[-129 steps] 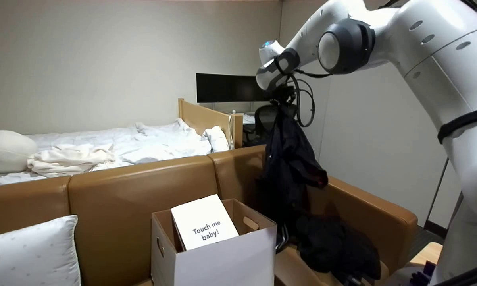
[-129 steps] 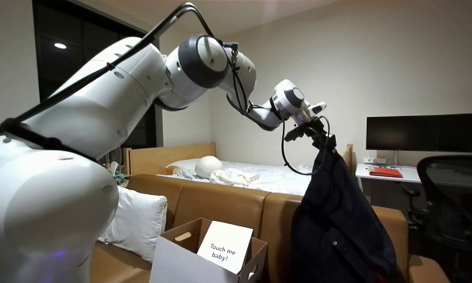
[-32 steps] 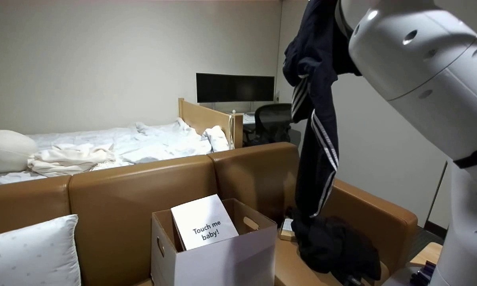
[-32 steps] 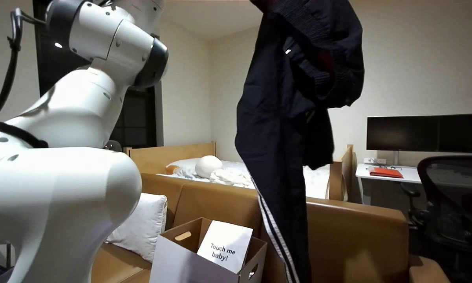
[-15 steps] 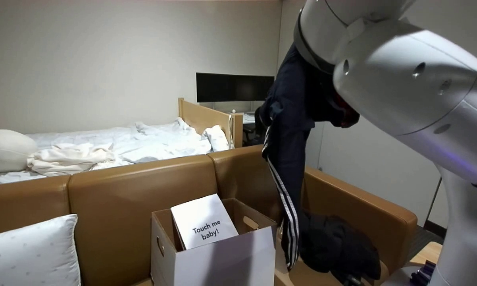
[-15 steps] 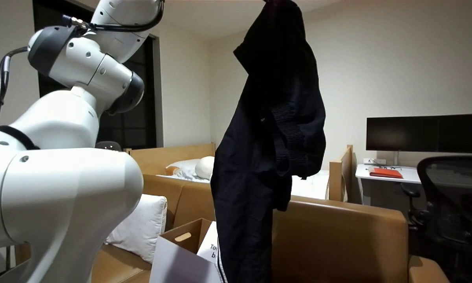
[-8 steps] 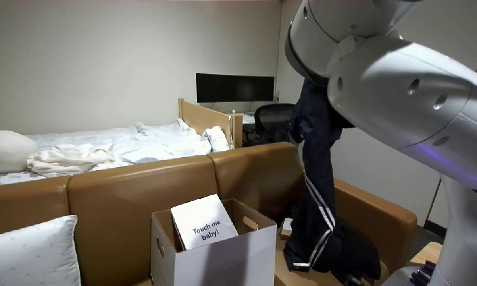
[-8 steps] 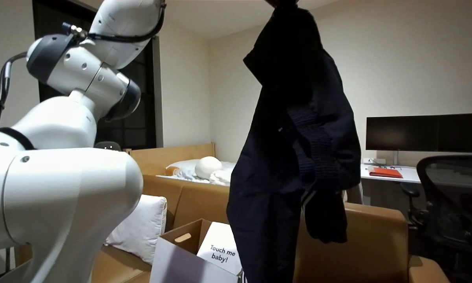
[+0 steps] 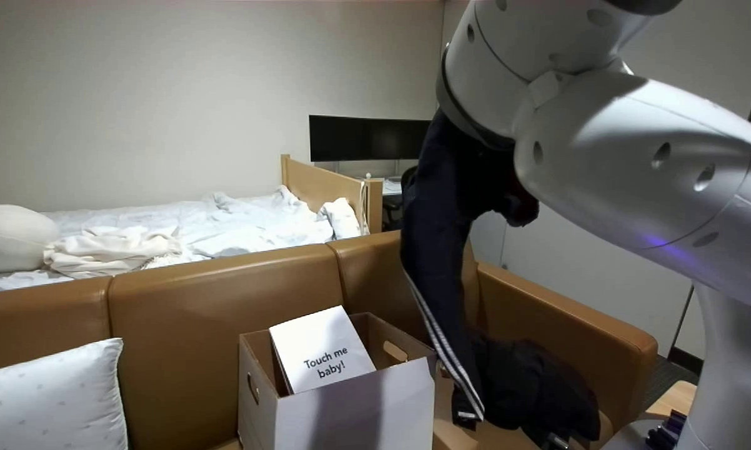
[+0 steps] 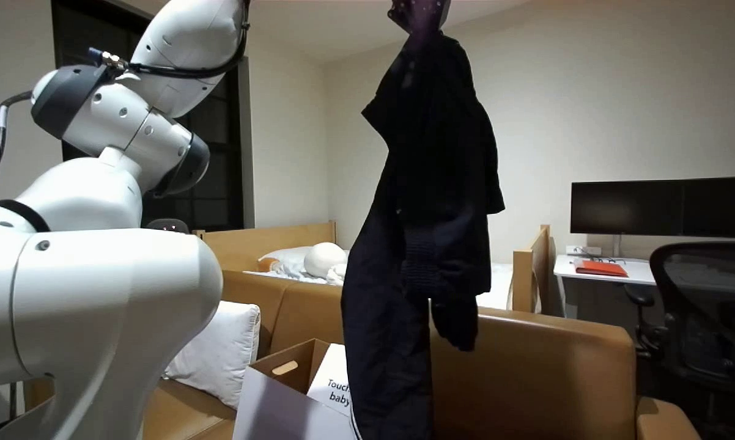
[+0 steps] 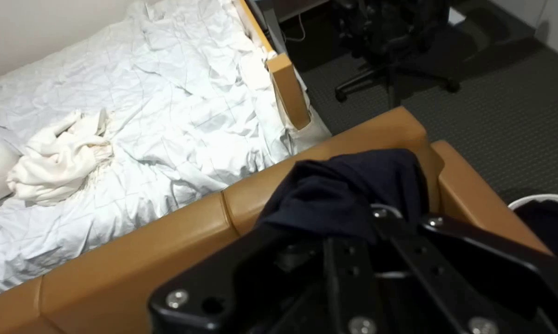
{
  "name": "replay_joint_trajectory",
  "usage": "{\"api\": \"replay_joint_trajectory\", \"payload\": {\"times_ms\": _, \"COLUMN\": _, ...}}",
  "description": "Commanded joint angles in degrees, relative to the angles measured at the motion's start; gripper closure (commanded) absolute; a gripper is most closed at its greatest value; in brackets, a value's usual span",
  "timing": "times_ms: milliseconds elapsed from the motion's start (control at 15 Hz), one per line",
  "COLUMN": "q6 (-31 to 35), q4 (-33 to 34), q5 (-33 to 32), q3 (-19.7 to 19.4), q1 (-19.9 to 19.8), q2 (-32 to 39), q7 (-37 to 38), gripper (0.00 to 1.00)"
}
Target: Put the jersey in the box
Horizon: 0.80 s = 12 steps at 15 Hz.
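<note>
A dotted pillow (image 9: 50, 400) leans on the leather sofa (image 9: 219, 300); next, a cardboard box (image 9: 357, 412) holds a slanted sign (image 9: 322, 347) reading "Touch me baby!"; outside it, to the right, the striped navy jersey (image 9: 435, 240) hangs with its top clamped in the gripper (image 10: 425, 29); farther right, a black cloth heap (image 9: 538, 387) lies on the sofa

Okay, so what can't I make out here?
Floor of the box: in both exterior views, hidden by its walls and the white card.
Tips of the claw: wrist view, hidden by the jersey.
Black heap: in an exterior view, too dark to identify.
White-rimmed container: wrist view, cut off by the right edge.
</note>
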Motion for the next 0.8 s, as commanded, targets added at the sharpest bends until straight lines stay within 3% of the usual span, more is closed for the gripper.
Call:
{"api": "replay_joint_trajectory", "payload": {"times_ms": 0, "q6": -0.61, "q4": -6.28, "q5": -3.85, "q3": 0.0, "q1": 5.48, "q2": -5.31, "q7": 0.0, "gripper": 0.99}}
{"api": "replay_joint_trajectory", "payload": {"times_ms": 67, "q6": -3.68, "q4": -4.36, "q5": -0.64, "q3": 0.07, "q1": -0.87, "q2": 0.8, "q7": -0.1, "gripper": 0.98}}
{"api": "replay_joint_trajectory", "payload": {"times_ms": 400, "q6": -4.34, "q4": -6.74, "q5": -1.38, "q3": 0.62, "q1": 0.95, "q2": -2.37, "q7": -0.23, "gripper": 0.99}}
{"api": "replay_joint_trajectory", "payload": {"times_ms": 733, "q6": -9.1, "q4": -20.17, "q5": 6.86, "q3": 2.5, "q1": 4.51, "q2": 2.44, "q7": -0.05, "gripper": 0.99}}
